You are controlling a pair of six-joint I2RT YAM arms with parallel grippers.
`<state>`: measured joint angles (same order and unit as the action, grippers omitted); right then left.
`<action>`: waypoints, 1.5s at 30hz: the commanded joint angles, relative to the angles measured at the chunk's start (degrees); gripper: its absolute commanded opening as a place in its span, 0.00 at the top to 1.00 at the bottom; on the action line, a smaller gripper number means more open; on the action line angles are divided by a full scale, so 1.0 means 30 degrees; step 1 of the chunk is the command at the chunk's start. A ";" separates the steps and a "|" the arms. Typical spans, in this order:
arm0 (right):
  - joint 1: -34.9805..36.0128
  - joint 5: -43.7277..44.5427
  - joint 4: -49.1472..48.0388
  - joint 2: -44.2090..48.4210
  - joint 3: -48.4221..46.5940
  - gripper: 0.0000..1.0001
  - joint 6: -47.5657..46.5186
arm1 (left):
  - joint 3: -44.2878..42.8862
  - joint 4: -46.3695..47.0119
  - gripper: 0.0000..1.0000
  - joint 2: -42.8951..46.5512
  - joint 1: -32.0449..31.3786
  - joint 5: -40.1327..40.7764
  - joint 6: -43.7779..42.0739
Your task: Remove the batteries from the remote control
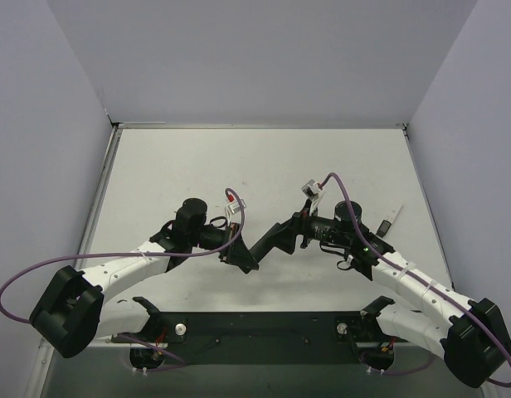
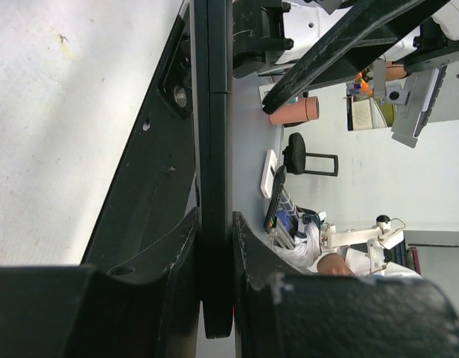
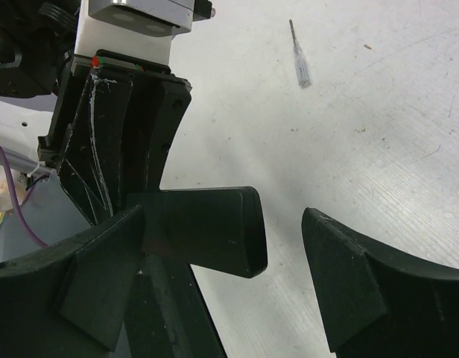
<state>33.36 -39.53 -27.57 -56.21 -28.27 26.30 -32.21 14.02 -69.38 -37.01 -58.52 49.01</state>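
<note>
Top external shows both tools meeting over the middle of the table [image 1: 197, 166], black on black, so the grip is unclear there. Left wrist view settles it: the left tool [image 2: 215, 224] is clamped narrowly on the remote [image 2: 213, 112], which stands edge-on between its fingers. Right wrist view shows the right tool [image 3: 223, 216] spread wide around the remote's end, which lies against one finger and clear of the other. A white stick [image 3: 299, 63] lies on the table, well apart.

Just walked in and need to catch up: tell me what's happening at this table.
The left end effector is shut on the remote control, holding it off the table. The right end effector is open, with the remote's free end between its fingers and a gap on one side. No batteries show in any view. A white stick lies on the table.
</note>
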 commanded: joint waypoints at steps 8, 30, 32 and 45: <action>-0.0106 -0.0886 -0.0977 -0.0279 -0.0068 0.33 -0.0974 | -0.0163 0.1508 1.00 0.0218 0.0121 -0.0942 0.0156; -0.2064 -0.0034 0.0373 0.0396 0.0078 0.78 -0.0834 | 0.0071 0.2210 1.00 0.0159 0.0180 -0.1703 0.0332; -0.2419 -0.1055 -0.0124 0.0075 0.0078 0.72 -0.0363 | 0.0042 0.2240 1.00 0.0247 0.0180 -0.1704 0.0303; -0.2069 -0.3083 -0.1180 -0.1069 -0.0594 0.16 0.0050 | 0.0101 0.2797 1.00 -0.0192 0.0151 -0.1733 0.1005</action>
<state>26.26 -46.35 -27.27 -58.94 -28.23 28.23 -31.33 17.39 -70.11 -36.34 -61.19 51.77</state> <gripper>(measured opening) 0.840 0.266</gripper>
